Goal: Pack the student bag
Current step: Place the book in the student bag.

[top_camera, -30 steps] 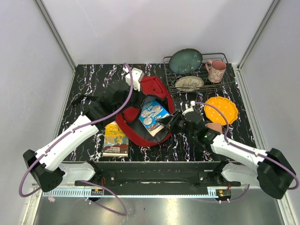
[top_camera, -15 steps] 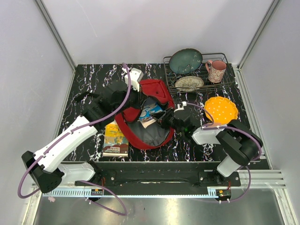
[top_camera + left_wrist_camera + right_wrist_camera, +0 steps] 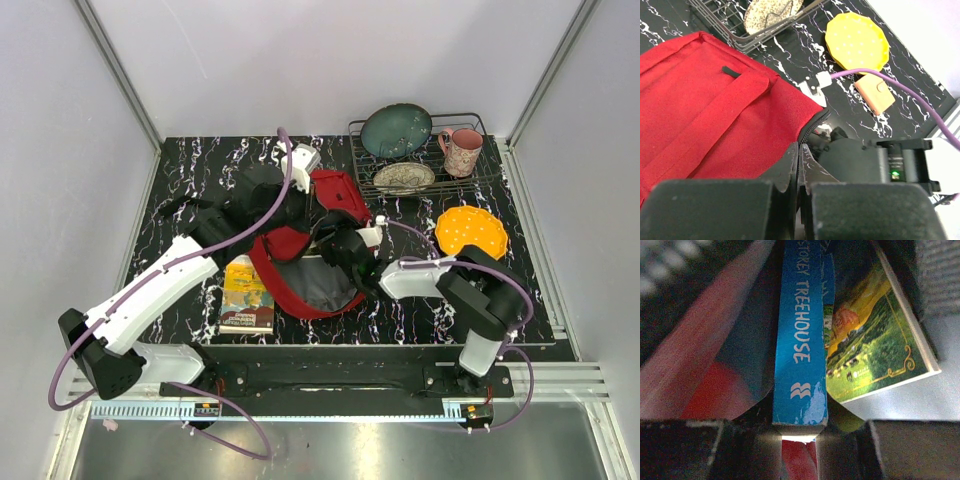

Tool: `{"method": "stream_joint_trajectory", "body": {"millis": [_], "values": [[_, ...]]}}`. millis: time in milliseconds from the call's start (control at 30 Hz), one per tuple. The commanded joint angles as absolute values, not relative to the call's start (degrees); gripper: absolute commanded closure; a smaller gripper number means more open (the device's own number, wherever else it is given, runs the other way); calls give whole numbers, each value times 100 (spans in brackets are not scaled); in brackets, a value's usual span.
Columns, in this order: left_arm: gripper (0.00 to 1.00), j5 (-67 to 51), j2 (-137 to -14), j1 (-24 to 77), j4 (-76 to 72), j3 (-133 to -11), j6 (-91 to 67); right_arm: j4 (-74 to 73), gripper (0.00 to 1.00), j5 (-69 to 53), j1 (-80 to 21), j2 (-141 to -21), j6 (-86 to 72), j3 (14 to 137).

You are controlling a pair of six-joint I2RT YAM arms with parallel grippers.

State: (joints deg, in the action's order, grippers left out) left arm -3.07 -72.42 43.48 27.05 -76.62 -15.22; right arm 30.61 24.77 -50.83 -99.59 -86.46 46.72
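Only wrist view shows right gripper [image 3: 799, 432], seemingly pinching blue book [image 3: 800, 340].

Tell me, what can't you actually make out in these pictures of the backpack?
- Top view: the blue book is hidden; the right end effector and the backpack flap cover it.
- Right wrist view: the book's title is cut off by the top edge; the backpack's inside is blurred.
- Left wrist view: the shut left end effector hides whether it pinches fabric.

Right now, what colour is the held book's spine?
Blue book spine, white lettering; right wrist view.
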Motion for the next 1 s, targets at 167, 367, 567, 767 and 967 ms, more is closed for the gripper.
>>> {"method": "stream_joint_trajectory", "body": {"millis": [167,367,567,767,967], "values": [[100,-756,-7154,4377,2426,-8033,-1556,3620,76,3209,-5054,-10959,-8763,5677],[100,-528,-7084,4368,2364,-7849,-1529,3509,56,2681,-5054,-11092,-8692,5467],[100,-422,-7058,4359,2311,-7761,-1503,2716,38,1601,-5054,-10916,-8166,5546],[100,-360,-7014,4333,2294,-7699,-1512,2338,27,1275,-5062,-10636,-7911,5283],[100,-343,-6987,4289,2259,-7603,-1529,2294,0,853,-5063,-10196,-7542,4914]]}}
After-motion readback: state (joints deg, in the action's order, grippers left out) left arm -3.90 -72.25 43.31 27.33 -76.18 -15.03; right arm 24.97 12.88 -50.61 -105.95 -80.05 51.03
